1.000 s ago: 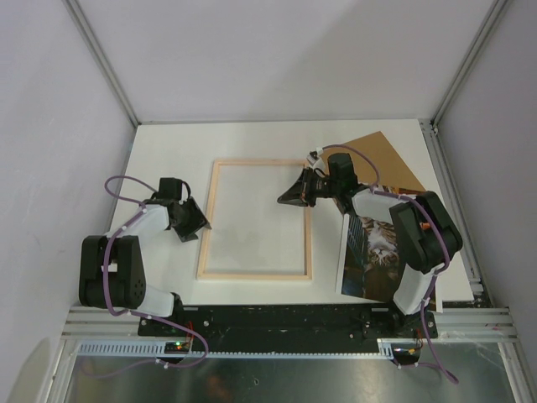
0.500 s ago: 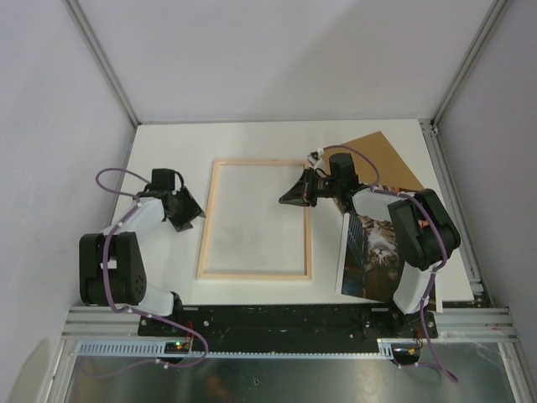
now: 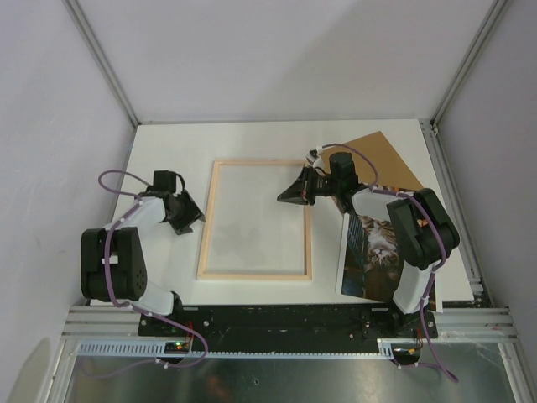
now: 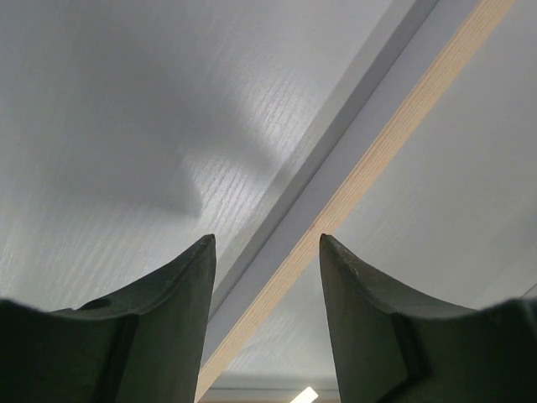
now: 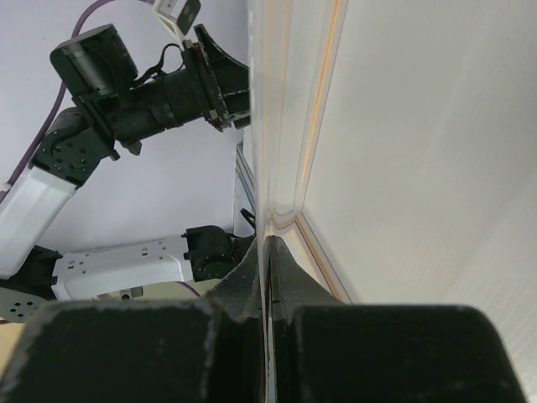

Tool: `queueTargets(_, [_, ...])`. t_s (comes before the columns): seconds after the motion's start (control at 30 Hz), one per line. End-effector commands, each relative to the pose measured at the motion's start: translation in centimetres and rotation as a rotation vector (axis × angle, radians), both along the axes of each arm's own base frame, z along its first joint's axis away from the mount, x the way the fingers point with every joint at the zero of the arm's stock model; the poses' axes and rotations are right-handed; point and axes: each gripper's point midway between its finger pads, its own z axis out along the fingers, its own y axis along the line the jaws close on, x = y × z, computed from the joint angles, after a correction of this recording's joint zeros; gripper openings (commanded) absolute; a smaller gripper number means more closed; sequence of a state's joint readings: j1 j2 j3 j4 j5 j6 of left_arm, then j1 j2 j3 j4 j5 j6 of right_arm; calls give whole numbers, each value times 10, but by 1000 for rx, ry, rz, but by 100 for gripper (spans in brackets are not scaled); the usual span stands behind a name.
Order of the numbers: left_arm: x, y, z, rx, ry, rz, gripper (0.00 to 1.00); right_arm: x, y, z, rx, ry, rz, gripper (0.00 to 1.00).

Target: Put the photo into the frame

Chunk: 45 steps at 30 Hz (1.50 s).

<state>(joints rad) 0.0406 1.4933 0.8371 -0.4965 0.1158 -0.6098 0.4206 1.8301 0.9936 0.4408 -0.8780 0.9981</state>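
The frame (image 3: 255, 274) lies back-up on the white table, its pale wood rails showing. My right gripper (image 3: 285, 196) reaches over its right rail near the far corner. In the right wrist view this gripper (image 5: 268, 241) is shut on the edge of a thin clear sheet (image 5: 262, 126) that stands on edge ahead of it. My left gripper (image 3: 193, 220) is open just left of the frame's left rail. That wood rail (image 4: 377, 151) runs diagonally past its spread fingertips (image 4: 206, 252), with nothing between them. The photo (image 3: 379, 248) lies at the right, partly hidden under my right arm.
A plain brown backing board (image 3: 382, 158) lies at the back right, beyond the photo. Grey walls and metal posts close in the table on three sides. The arm bases and a black rail (image 3: 277, 319) run along the near edge.
My left gripper has drawn back a little to the left and away from the frame's left rail. The right gripper has stayed shut in the same place.
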Motion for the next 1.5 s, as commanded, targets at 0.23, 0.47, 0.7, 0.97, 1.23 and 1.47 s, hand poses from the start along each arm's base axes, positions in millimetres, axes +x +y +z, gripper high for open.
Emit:
queueTargets(0.23, [-8,4,-8,15,26,1,57,5,14,24,78,-74,37,0])
queueTargets(0.47, [-7,4,-9,12,28,-3,58,10,11,15,56,-49,14,0])
queueTargets(0.7, [-8,3,-10,9,34,-4,57,15,7,12,47,-45,-10,0])
queueTargets(0.97, [-7,2,-11,6,33,-8,57,16,9,6,43,-29,-12,0])
queueTargets(1.23, [-7,2,-11,6,36,-9,57,16,11,3,40,-15,-19,0])
queueTargets(1.47, [-7,2,-12,3,36,-11,57,17,11,1,32,-6,-27,0])
